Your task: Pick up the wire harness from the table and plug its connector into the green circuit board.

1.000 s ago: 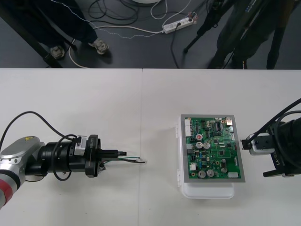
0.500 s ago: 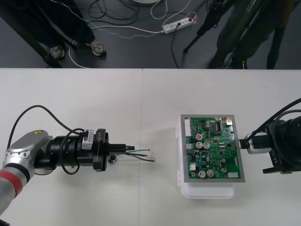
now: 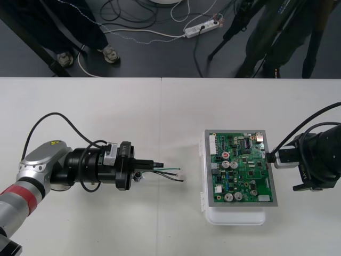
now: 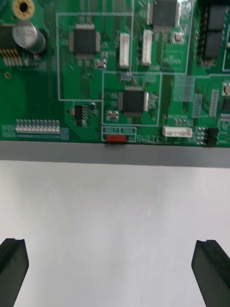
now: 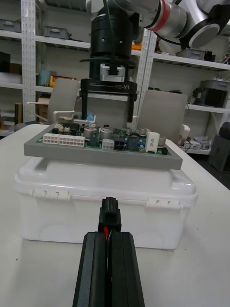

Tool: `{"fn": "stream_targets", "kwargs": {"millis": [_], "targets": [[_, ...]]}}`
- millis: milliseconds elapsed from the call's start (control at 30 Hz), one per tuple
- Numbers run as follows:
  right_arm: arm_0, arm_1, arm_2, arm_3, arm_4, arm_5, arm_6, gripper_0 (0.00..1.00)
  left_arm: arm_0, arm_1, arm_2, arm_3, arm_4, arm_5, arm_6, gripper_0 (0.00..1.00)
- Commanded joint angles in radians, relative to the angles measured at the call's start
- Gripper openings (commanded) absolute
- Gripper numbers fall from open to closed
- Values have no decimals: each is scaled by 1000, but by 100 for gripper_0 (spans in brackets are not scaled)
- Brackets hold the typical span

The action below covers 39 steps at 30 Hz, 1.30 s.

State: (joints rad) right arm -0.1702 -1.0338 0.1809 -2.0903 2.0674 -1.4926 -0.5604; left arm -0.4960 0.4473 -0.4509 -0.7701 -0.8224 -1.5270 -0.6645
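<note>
Front view, left gripper (image 3: pixel 156 164) nearer green circuit board (image 3: pixel 240 168) than before, jaws clamped on wire harness (image 3: pixel 171 172), left wrist view adds black plug (image 5: pixel 109 212) facing white base (image 5: pixel 52 216), right gripper (image 4: pixel 114 273) jaws wide beside board.

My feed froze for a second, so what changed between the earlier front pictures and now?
The left gripper, shut on the wire harness, carried it across the table toward the green circuit board; its black plug is not in yet. The right gripper, open, edged closer to the board's right edge. Board and white base stayed put.
</note>
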Motion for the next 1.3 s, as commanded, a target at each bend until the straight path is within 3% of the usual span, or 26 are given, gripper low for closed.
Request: {"fn": "stream_targets", "kwargs": {"millis": [33,567,1100,1300], "targets": [[-42,11,23,9,30,8,-62,100,-56,-19,-51,-20,3,-39,14,0],[-52,47,72,9,103,2,-121,100,-35,-21,-58,-138,-47,60,141,0],[-78,78,112,10,178,-24,-144,100,63,-30,-58,-336,-112,234,200,0],[-78,80,143,10,188,-9,-161,100,82,-62,-57,-344,-130,254,217,0]]}}
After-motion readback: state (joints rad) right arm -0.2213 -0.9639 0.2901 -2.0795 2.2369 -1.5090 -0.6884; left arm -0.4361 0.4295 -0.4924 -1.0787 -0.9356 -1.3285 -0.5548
